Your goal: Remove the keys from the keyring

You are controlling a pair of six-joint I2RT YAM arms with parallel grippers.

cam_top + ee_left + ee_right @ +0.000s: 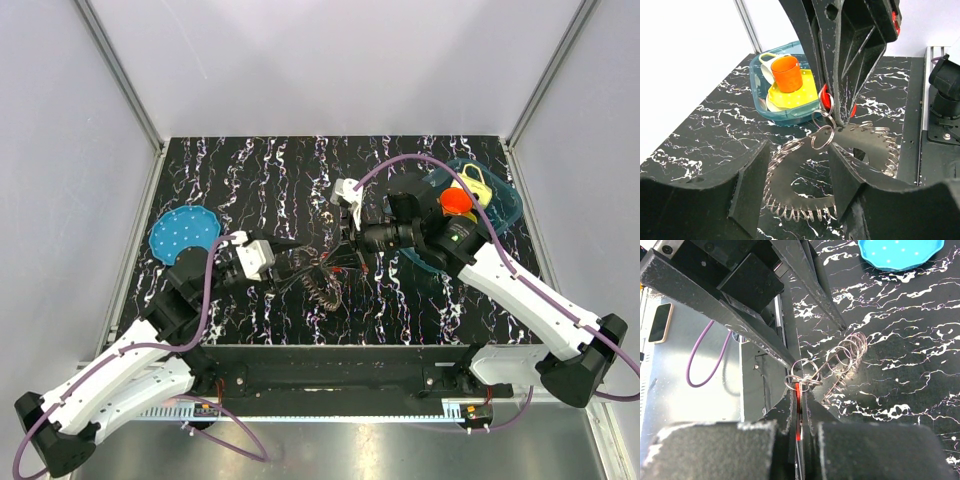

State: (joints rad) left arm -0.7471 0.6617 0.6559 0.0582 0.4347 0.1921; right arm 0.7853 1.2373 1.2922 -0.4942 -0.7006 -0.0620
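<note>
The keys [800, 175] are a dull grey fan with wire loops along its toothed edge, lying low over the black marbled table; they also show in the top view [322, 285]. Thin metal rings of the keyring [822, 136] hang at the fan's top. My right gripper [800, 402] is shut on the small red piece [798, 389], just below the linked rings [802, 377]; in the left wrist view it [837, 112] comes down from above. My left gripper [795, 185] is open, its fingers in front of the fan, the right finger [850, 172] close against it.
A teal bin [790, 119] holds an orange cup [788, 73] and yellow dishes at the table's back right [512, 205]. A blue round disc [184, 232] lies at the left edge. The table's near edge and a metal rail run below both arms.
</note>
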